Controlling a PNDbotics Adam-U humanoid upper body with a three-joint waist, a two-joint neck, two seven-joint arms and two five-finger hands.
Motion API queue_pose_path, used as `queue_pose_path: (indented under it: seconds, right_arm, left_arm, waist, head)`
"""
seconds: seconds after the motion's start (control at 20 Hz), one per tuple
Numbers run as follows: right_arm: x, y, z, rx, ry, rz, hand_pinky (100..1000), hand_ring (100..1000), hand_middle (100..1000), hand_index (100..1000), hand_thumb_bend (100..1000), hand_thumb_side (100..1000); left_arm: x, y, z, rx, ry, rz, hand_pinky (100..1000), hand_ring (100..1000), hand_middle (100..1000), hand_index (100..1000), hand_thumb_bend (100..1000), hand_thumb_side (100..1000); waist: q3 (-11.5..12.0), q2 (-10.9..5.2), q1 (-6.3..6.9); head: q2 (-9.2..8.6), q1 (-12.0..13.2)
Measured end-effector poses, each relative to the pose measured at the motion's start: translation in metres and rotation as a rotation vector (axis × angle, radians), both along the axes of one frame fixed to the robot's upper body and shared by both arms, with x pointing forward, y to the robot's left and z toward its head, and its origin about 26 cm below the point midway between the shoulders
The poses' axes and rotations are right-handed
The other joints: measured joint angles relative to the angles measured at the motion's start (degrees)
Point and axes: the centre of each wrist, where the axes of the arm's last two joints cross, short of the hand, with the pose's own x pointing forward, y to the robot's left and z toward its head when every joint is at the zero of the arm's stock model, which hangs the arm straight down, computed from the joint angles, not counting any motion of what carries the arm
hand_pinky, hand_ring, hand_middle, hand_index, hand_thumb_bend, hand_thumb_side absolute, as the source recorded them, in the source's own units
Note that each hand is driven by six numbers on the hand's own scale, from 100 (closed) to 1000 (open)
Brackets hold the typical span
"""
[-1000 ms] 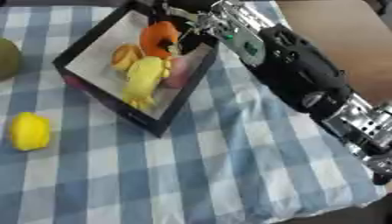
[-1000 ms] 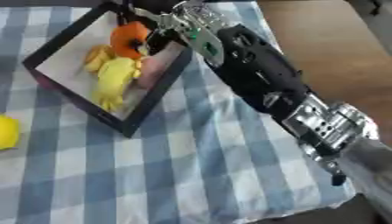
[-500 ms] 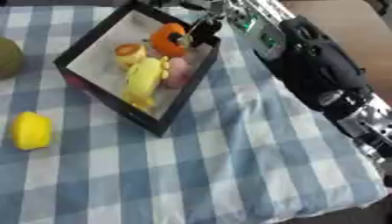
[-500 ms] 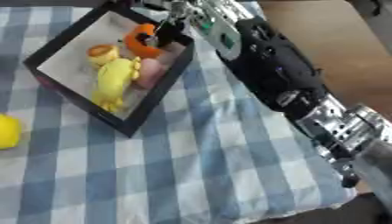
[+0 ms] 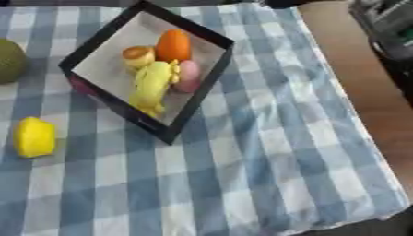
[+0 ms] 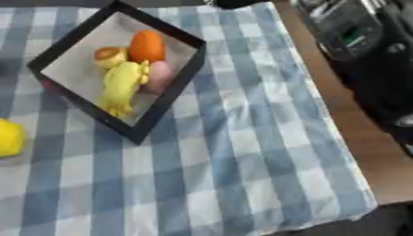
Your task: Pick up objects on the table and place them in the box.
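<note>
A black-rimmed box lies askew on the blue checked cloth. Inside it are an orange fruit, a small round yellow-brown piece, a long yellow toy and a pink piece. On the cloth left of the box lies a yellow lemon, and a green round fruit shows at the left edge. My right arm fills the upper right, away from the box. A dark tip at the top edge may be my right hand. My left hand does not show.
The cloth ends at the right on bare brown wood. The table's front edge runs along the bottom right corner.
My right arm has drawn back up and to the right, off the box. The orange fruit it held over the box now lies inside. The view has also shifted.
</note>
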Motion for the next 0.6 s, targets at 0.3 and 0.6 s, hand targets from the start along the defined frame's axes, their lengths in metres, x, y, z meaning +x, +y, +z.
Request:
queue_pose_path:
  seconds: [0.3, 0.6]
  right_arm:
    - [-0.018, -0.038, -0.029, 0.293, 0.068, -0.014, 861, 800, 716, 839, 100, 560]
    - [-0.028, -0.067, -0.064, 0.518, 0.063, -0.054, 852, 781, 691, 824, 100, 463]
  left_arm:
    - [0.000, 0.004, 0.002, 0.007, -0.011, 0.019, 881, 1000, 981, 882, 100, 856]
    - [-0.001, 0.006, 0.007, 0.016, -0.029, 0.033, 879, 1000, 979, 882, 100, 841]
  waist:
    - [-0.8, -0.52, 0.01]
    - [-1.1, -0.53, 0.16]
  head:
    - [0.00, 2.0]
    - [0.00, 5.0]
